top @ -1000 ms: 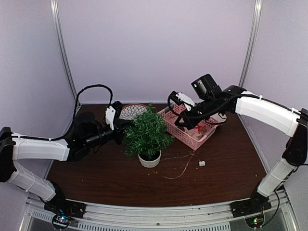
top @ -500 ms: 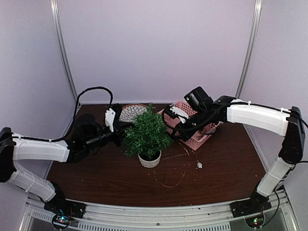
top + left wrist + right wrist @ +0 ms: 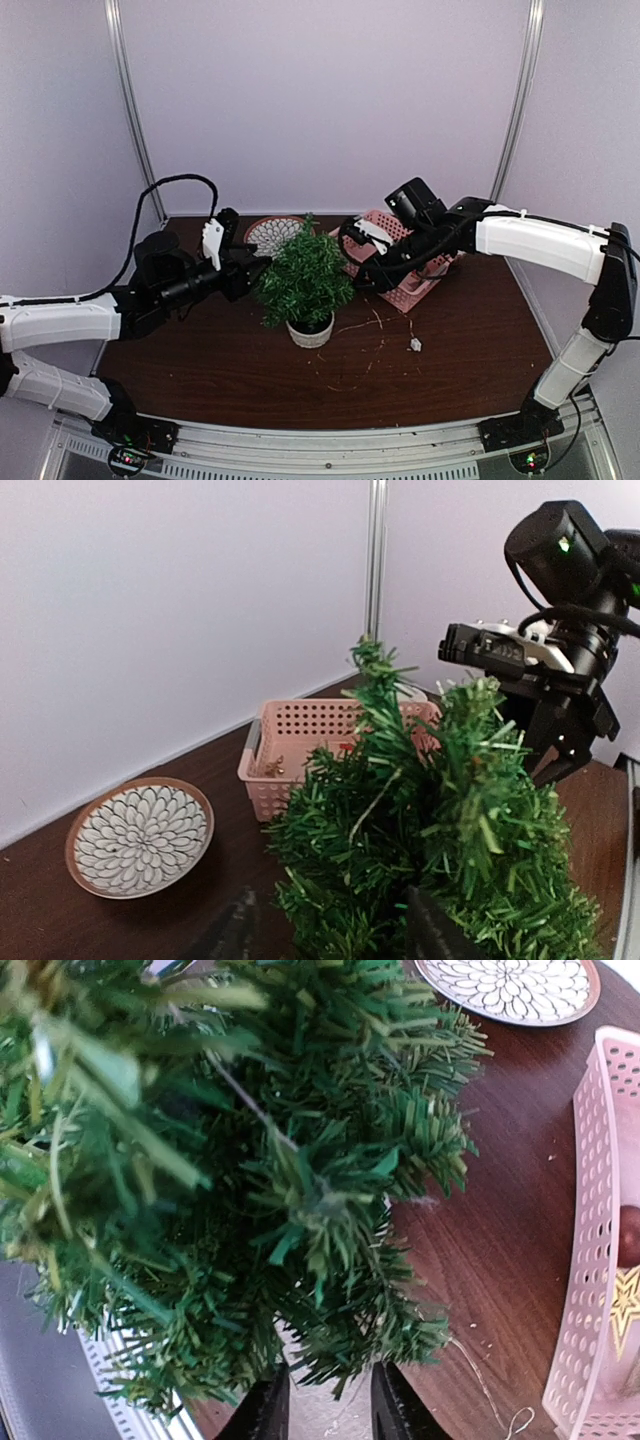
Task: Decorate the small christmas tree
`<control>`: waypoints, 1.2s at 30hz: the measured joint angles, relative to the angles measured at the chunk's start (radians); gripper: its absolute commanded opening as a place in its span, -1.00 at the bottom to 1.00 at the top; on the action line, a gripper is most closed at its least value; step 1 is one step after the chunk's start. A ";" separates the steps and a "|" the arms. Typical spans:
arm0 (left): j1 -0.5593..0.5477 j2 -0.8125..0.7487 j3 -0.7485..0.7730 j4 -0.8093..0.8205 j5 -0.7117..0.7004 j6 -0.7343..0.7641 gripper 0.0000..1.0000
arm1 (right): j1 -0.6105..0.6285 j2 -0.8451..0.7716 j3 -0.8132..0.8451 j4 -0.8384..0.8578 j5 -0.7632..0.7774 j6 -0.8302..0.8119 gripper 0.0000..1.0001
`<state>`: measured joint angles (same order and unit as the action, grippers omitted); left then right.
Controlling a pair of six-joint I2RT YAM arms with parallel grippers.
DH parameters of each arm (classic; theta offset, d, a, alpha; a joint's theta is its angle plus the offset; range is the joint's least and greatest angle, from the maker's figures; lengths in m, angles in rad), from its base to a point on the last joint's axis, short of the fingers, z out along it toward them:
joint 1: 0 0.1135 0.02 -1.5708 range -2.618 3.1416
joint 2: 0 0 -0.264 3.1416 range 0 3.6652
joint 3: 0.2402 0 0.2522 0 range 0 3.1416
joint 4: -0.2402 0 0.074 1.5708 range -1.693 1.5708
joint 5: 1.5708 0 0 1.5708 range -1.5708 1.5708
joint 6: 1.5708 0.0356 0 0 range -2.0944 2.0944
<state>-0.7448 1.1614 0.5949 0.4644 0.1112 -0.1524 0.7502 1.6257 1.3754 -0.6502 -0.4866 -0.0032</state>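
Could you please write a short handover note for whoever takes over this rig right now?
Left gripper: open, at the left side of the small green needle-branched christmas tree in its whitish pot.
Right gripper: open, empty, at the tree's right side.
Pink perforated plastic basket behind-right of the tree holds a gold star and a dark ball.
A thin wire lies on the brown wooden table.
Done: no ornament visible on the tree. Left: hang the ornaments.
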 measured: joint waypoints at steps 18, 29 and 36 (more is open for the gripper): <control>-0.157 -0.556 -0.156 -0.348 -0.225 0.044 0.35 | 0.041 -0.269 -0.072 -0.083 0.068 -0.025 0.09; -0.398 -0.475 -0.212 -0.414 -0.368 0.141 0.29 | 0.315 -0.299 -0.231 -0.164 0.278 -0.047 -0.08; -0.445 -0.536 -0.257 -0.384 -0.467 0.166 0.26 | 0.490 -0.142 -0.206 -0.134 0.389 -0.101 -0.11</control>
<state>-1.1896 0.6250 0.3382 0.0803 -0.3557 0.0132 1.2400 1.4841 1.1694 -0.7837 -0.0971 -0.1043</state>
